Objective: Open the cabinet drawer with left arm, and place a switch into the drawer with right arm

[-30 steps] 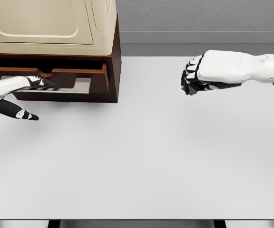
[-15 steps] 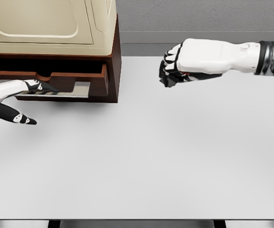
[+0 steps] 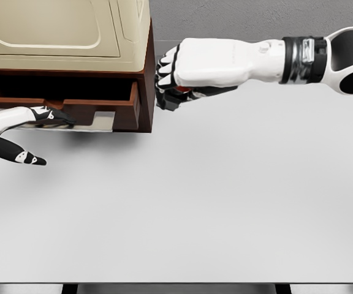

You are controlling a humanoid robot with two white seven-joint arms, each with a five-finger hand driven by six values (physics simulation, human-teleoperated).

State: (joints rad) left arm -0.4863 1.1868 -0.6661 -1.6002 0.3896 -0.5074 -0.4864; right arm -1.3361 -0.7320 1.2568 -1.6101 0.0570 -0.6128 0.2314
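**Observer:** What do you have on the head camera?

**Operator:** I see the dark brown wooden cabinet at the upper left of the plain white table, with a cream-coloured rounded appliance sitting on top of it. Its brown drawer is pulled out toward me, and the inside looks dark.

**Observer:** And the left side?

**Operator:** My white left hand comes in from the left edge and sits just in front of the drawer's lower edge. Its fingers are stretched out and relaxed, with the black-tipped thumb hanging lower over the table. It grips nothing. I cannot tell whether the fingertips touch the drawer front or only overlap it in view.

**Observer:** The right arm?

**Operator:** My white right hand reaches across from the right, held above the table and just beside the cabinet's right side wall, level with the drawer. The fingers are clenched into a fist around a small dark switch with a red part. Only a sliver of it shows under the knuckles, so I cannot make out its shape.

**Observer:** So where is the switch relative to the drawer?

**Operator:** In my right hand, outside the cabinet, to the right of the open drawer and not over it.
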